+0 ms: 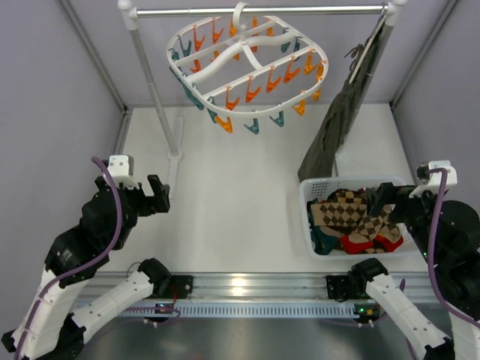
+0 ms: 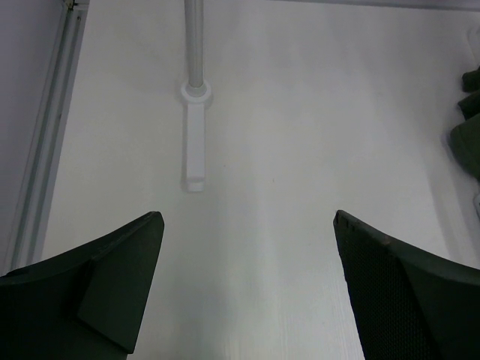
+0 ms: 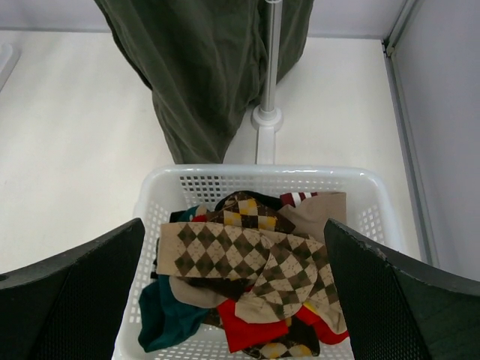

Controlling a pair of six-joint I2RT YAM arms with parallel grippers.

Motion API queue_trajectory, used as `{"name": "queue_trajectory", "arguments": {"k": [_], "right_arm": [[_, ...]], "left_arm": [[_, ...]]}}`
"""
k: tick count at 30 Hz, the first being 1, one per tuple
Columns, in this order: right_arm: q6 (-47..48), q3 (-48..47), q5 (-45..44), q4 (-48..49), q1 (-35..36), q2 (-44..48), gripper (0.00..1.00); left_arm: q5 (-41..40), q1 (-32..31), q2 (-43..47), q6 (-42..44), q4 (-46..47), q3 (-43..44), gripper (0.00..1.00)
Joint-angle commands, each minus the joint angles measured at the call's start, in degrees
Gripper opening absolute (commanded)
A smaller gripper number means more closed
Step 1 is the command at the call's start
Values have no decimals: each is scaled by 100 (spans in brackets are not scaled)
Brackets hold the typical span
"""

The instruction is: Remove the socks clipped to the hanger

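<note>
Left gripper (image 2: 247, 225) is spread wide, its two dark jaws far apart at the lower corners of its wrist view, holding nothing and touching nothing. Beneath it lies bare white table (image 2: 300, 112), with the foot of a rail post (image 2: 196, 94) ahead. In the top view this gripper (image 1: 155, 196) sits low on the left side, well apart from the hanger (image 1: 259, 77).

Right gripper (image 3: 234, 225) is just as wide open and empty. It hangs above a white perforated basket (image 3: 255, 174) without touching it. In the top view it (image 1: 377, 199) is over the basket's (image 1: 307, 202) far right part.

The socks (image 3: 247, 262) lie heaped in that basket, clear of the hanger. The uppermost, a tan and brown argyle sock (image 3: 217, 251), lies flat with its long axis running left to right across the basket. More argyle pieces are piled over a red cloth (image 3: 244, 330) and a teal cloth (image 3: 161, 315).

The hanger hangs by its hook from the metal rail (image 1: 300, 10) at the far side. Its white oval frame is tilted, with its long axis running roughly along the rail, left to right. Its orange and teal clips (image 1: 251, 94) dangle from the rim and crossbars. An olive garment (image 1: 341, 120) hangs from the rail's right end, reaching down just behind the basket.
</note>
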State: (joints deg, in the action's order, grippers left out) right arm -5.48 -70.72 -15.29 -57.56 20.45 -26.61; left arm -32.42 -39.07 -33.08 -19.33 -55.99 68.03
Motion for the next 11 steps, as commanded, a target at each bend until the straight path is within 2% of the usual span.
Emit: {"name": "queue_trajectory", "arguments": {"k": [1,11], "right_arm": [[108,-179,70,-194,-67,25,100],[73,-74,-71,-62,-76,33,100]], "left_arm": [[-36,22,12,167,-255,96,99],[-326,22,-128,219,-228,61,98]]}}
